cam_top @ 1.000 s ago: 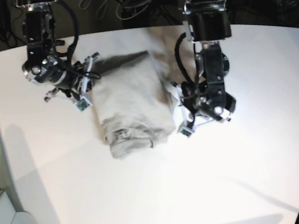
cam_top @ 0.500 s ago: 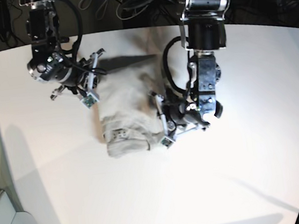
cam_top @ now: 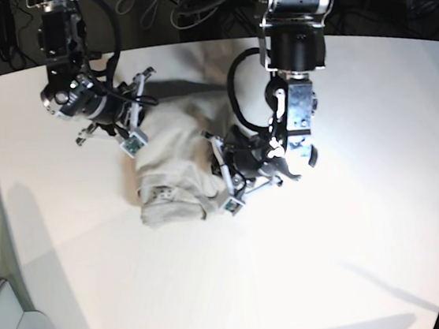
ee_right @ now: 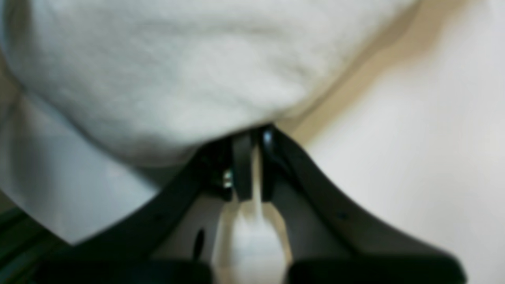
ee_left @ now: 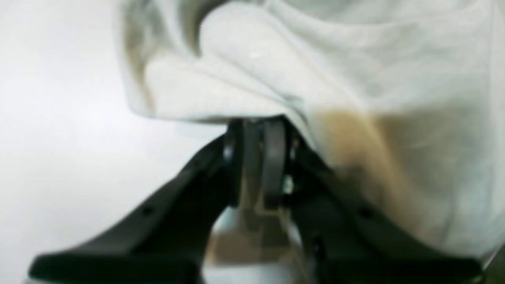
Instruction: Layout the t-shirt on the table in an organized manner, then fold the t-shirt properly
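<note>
Both arms are reaching down from the far side in the base view. The left gripper (cam_top: 222, 174) is angling low and sideways with its jaws part open against the t-shirt (cam_top: 174, 170). The right gripper (cam_top: 136, 114) is tilting inward, its jaws pressing together on the cloth's edge.

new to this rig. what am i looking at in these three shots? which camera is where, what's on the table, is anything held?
Two robot arms work over a white table. The wide shot is an overhead base camera; the two close-ups come from cameras on each wrist, looking along the black fingers. The beige t-shirt lies partly folded. The left gripper (right side in the wide shot) is part open at the shirt's edge. The right gripper looks pinched on cloth. Both close-ups are blurred, so finer detail is unclear.
</note>
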{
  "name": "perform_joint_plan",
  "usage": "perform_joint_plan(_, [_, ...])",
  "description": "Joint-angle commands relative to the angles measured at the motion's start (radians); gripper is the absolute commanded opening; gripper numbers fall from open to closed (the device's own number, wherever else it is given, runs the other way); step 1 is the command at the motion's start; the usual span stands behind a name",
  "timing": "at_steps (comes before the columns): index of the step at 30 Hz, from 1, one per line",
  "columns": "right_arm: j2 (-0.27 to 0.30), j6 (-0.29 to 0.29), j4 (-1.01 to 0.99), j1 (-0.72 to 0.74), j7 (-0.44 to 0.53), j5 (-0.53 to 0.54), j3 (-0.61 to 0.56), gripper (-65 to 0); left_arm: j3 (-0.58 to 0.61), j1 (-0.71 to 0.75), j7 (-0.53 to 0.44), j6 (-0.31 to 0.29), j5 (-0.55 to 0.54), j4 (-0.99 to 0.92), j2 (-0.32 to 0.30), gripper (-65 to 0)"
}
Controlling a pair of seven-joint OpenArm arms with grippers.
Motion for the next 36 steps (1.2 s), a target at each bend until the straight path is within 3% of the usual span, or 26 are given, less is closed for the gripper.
perform_joint_plan(1, [0.009,0.017,0.017,0.012,0.012,0.004,0.005,-62.7,0.002,-0.012,0.022,-0.006,0.013,0.011,0.004,-55.6])
perform_joint_plan(5, [0.035,0.017,0.017,0.026,0.012,0.004,0.005,-62.8,0.002,-0.017,0.022,-0.006,0.013,0.032,-0.012,-55.6])
perform_joint_plan(19, [0.045,0.017,0.026,0.072,0.012,0.002,0.029,-62.8,-0.001,-0.031,0.024,-0.006,0.007,0.124,-0.078,-55.5])
perform_joint_plan(27, [0.055,0.017,0.066,0.101,0.012,0.002,0.123,-62.8,-0.204,-0.037,0.024,-0.006,0.007,0.278,-0.095,-55.3])
perform_joint_plan(30, [0.055,0.017,0.094,0.094,0.012,0.002,0.153,-62.8,-0.279,-0.028,0.078,-0.006,0.013,0.35,-0.112,-55.3])
perform_joint_plan(36, [0.049,0.017,0.137,0.052,0.011,0.004,0.161,-62.8,-0.353,0.027,0.239,-0.006,0.013,0.482,-0.209,-55.2])
